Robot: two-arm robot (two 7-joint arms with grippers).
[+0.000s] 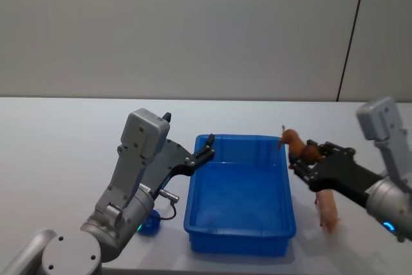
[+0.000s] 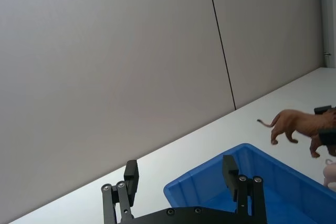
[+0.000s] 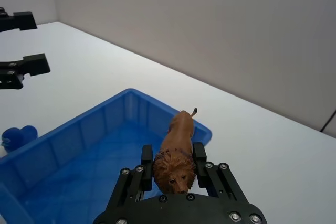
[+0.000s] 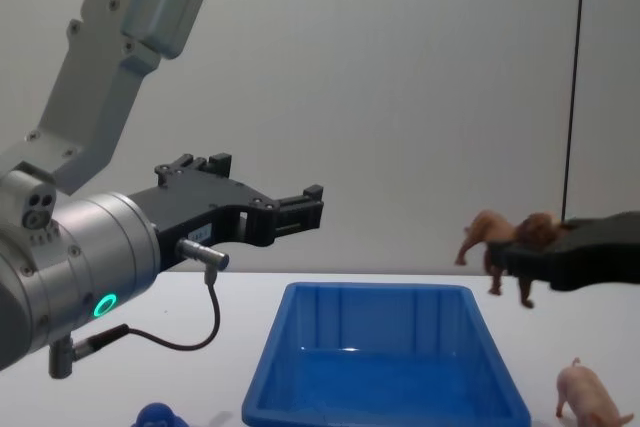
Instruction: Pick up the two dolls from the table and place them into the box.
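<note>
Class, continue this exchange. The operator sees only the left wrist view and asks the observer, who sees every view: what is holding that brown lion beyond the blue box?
Observer: The right gripper is shut on the lion, in the air by the box's far right corner.
Operator: Anything on the table right of the box?
Observer: A pink pig stands there on its legs, apart from the box.
Operator: My left gripper is open and empty. Anything on its side?
Observer: A dark-blue toy sits on the table left of the box.
</note>
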